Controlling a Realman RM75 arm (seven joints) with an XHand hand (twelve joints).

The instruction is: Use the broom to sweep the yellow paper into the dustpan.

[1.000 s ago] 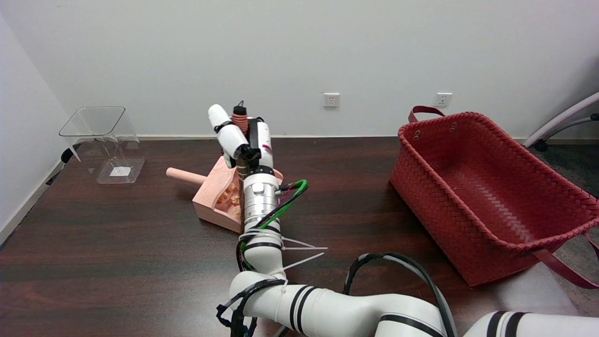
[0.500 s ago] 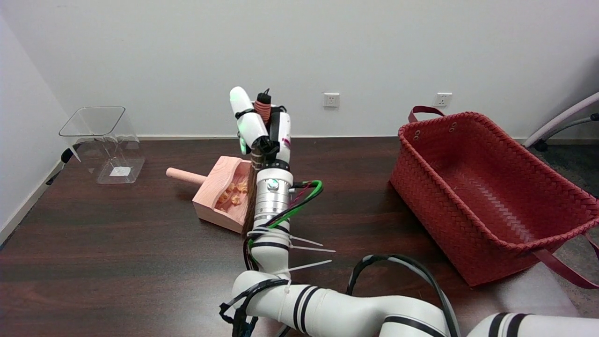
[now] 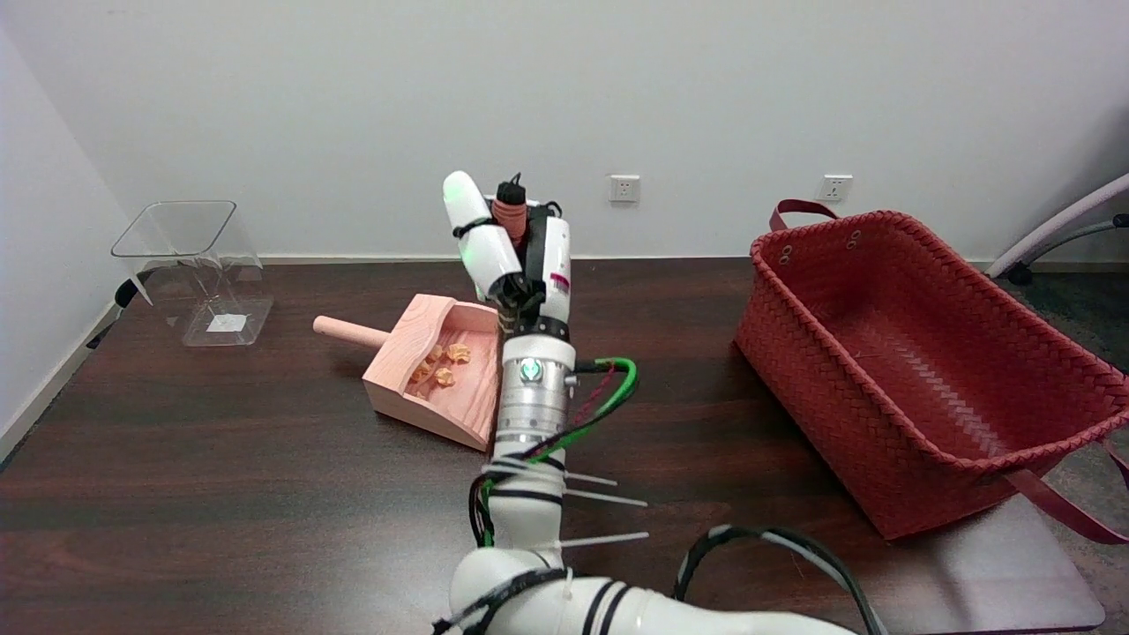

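Observation:
A pink wooden dustpan (image 3: 459, 392) lies left of centre on the dark table, its round handle (image 3: 348, 332) pointing left. Several crumpled yellow paper bits (image 3: 441, 363) sit inside it. My right hand (image 3: 519, 256) stands just right of the dustpan's far corner, raised above the table. It grips the broom, whose reddish ribbed handle top (image 3: 509, 212) pokes up between the fingers. The broom's bristles are hidden behind my wrist and forearm (image 3: 529, 406).
A large red woven basket (image 3: 917, 370) fills the right side of the table. A clear plastic bin (image 3: 198, 269) stands at the far left corner. Cables and zip ties hang off my forearm near the table's front.
My right hand, still holding the broom, has moved rightward off the dustpan. The paper bits inside the dustpan now show in full; the dustpan has stayed put.

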